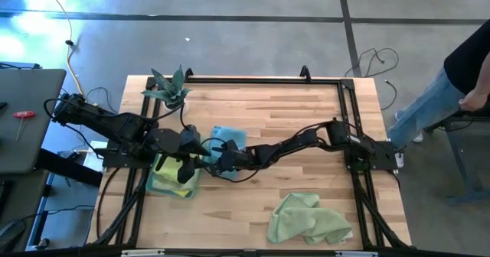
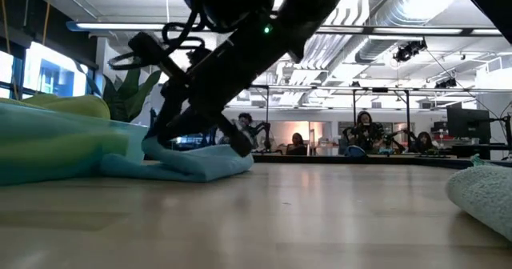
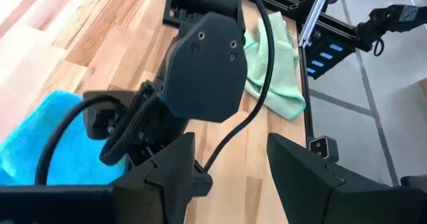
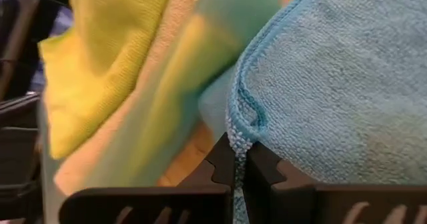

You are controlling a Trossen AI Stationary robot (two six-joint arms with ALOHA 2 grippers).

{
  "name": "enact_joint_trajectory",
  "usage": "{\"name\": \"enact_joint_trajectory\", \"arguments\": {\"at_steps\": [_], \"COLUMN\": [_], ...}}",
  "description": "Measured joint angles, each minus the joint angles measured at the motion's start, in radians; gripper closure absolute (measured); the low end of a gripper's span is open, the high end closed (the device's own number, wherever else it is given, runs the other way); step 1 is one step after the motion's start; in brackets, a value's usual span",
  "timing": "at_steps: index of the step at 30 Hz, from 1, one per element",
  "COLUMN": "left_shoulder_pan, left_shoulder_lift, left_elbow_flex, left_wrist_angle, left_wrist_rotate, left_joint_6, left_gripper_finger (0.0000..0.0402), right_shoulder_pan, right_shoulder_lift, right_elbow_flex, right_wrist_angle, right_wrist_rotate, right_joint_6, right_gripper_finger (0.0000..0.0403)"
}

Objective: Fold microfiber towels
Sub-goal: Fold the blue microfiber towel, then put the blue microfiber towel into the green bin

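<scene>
Our right gripper (image 4: 239, 174) pinches the hemmed edge of the blue towel (image 4: 347, 84), fingers closed tight on it, near the desk's (image 1: 306, 119) middle. Beside it lies a yellow towel (image 4: 100, 57) atop a stack by the left edge. Our left gripper (image 3: 230, 167) hovers there, fingers partly open, holding nothing. A crumpled green towel (image 1: 306, 220) lies near the front edge.

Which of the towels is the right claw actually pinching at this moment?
The sky blue towel: the right claw is shut on its stitched edge. The folded yellow towel and crumpled pale green towel lie untouched.
</scene>
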Motion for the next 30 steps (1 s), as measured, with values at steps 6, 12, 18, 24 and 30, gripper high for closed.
{"name": "enact_joint_trajectory", "arguments": {"at_steps": [6,12,18,24,30], "left_shoulder_pan": [0.0,0.0,0.0,0.0,0.0], "left_shoulder_lift": [0.0,0.0,0.0,0.0,0.0], "left_elbow_flex": [0.0,0.0,0.0,0.0,0.0], "left_wrist_angle": [-0.008,-0.011,-0.019,-0.019,-0.03], "left_wrist_rotate": [-0.002,-0.007,-0.02,-0.021,-0.023], "left_joint_6": [0.0,0.0,0.0,0.0,0.0], "left_gripper_finger": [0.0225,0.0225,0.0225,0.0225,0.0225], "right_shoulder_pan": [-0.002,-0.002,-0.008,-0.033,-0.064], "right_shoulder_lift": [0.01,0.0,0.0,-0.018,-0.076], "right_elbow_flex": [0.0,0.0,0.0,0.025,0.066], "right_wrist_angle": [0.01,0.09,0.105,0.036,-0.315], "right_wrist_rotate": [-0.014,-0.041,-0.112,-0.2,-0.133], "right_joint_6": [-0.021,-0.097,-0.088,-0.146,-0.184], "right_gripper_finger": [0.0394,0.034,0.0251,0.018,0.0173]}}
